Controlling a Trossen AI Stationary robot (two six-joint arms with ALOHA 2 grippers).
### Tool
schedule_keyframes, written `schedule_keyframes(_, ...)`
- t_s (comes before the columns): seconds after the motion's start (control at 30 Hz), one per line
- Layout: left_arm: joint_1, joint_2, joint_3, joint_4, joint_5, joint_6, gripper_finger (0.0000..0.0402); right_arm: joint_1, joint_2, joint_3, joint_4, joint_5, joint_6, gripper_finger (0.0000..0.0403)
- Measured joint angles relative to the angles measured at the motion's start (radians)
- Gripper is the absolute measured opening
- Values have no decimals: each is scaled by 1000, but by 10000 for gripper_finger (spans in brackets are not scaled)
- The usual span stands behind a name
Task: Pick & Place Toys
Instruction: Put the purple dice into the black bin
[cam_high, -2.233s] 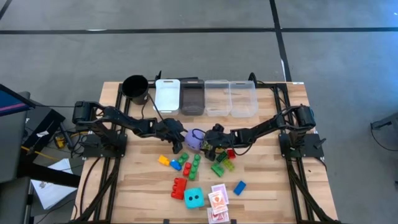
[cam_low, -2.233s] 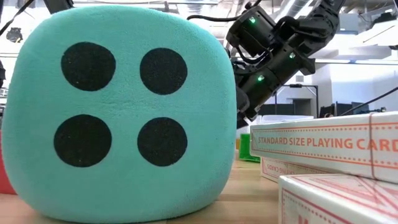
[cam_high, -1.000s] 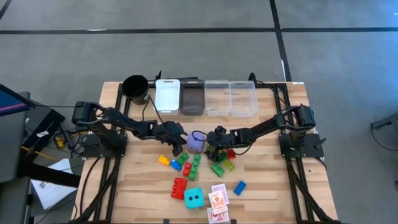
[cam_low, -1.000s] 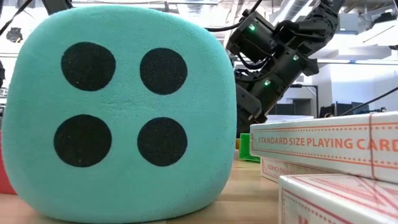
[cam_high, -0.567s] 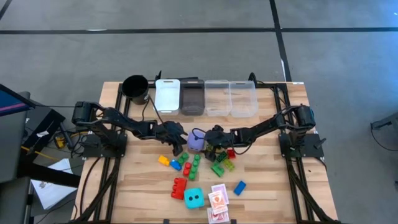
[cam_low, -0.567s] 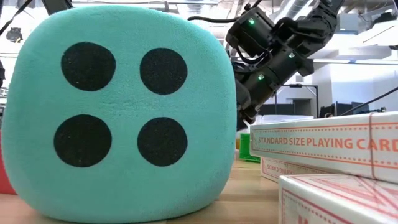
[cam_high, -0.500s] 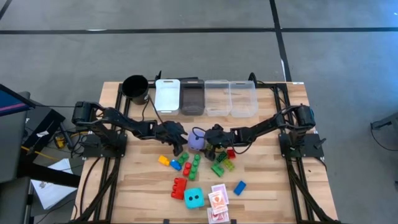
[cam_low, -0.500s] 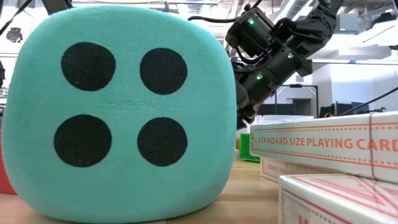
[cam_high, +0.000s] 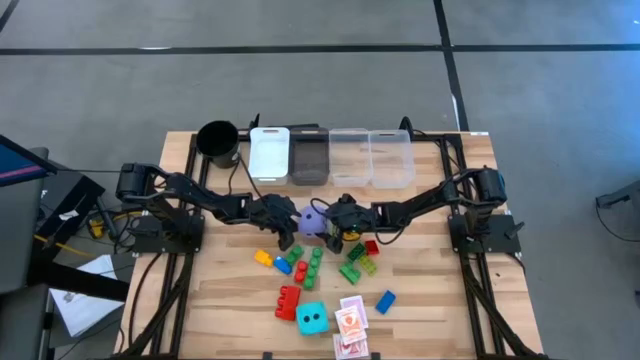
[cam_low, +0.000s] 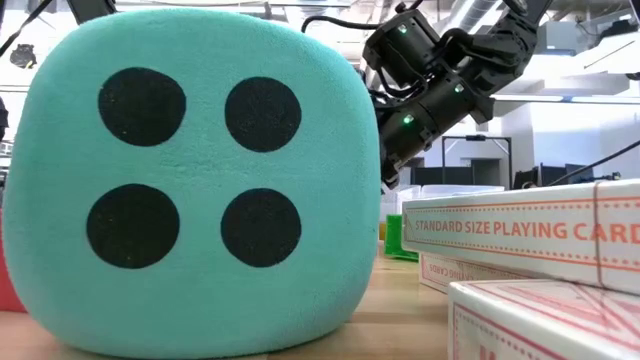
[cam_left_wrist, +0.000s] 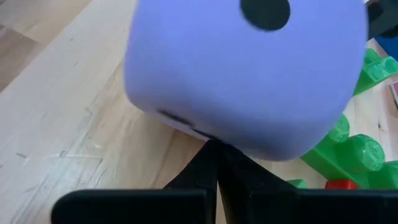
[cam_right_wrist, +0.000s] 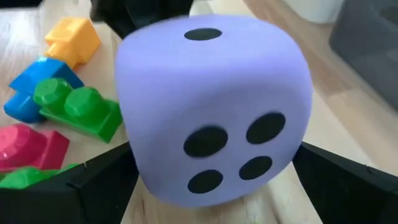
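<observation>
Right gripper (cam_high: 322, 226) has its fingers spread wide around the purple die (cam_high: 312, 223), one dark finger on each flank of it in the right wrist view, while the left gripper appears to hold it clear of the counter (cam_high: 430, 300), though how far it is raised cannot be read. Left gripper (cam_high: 288, 224), fingers pressed together with an edge of the die between them, sits just beside the purple die on the side away from the right arm.

By my judgement the task is at an early stage: the four bins (cam_high: 330, 156) beyond the purple die show no toys that I can make out, and this die is the only toy off the pile. Left to move, all on the near side of the purple die, are the green bricks (cam_high: 352, 268), the red bricks (cam_high: 288, 300), a yellow brick (cam_high: 263, 257), two blue bricks (cam_high: 385, 300), the cyan die (cam_high: 311, 318) and the red-white card boxes (cam_high: 350, 322).

The purple die is a rounded cube, so it has no long axis to speak of. Its four-pip face looks toward the right wrist camera, a one-pip face turns upward and away from that camera, and it sits slightly tilted between the fingers.
</observation>
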Motion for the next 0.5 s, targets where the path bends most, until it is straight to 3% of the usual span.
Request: schedule_keyframes(0.5, -1, 0, 0, -14, 8, 3, 0, -2, 0, 0, 59, -55, -40, 380)
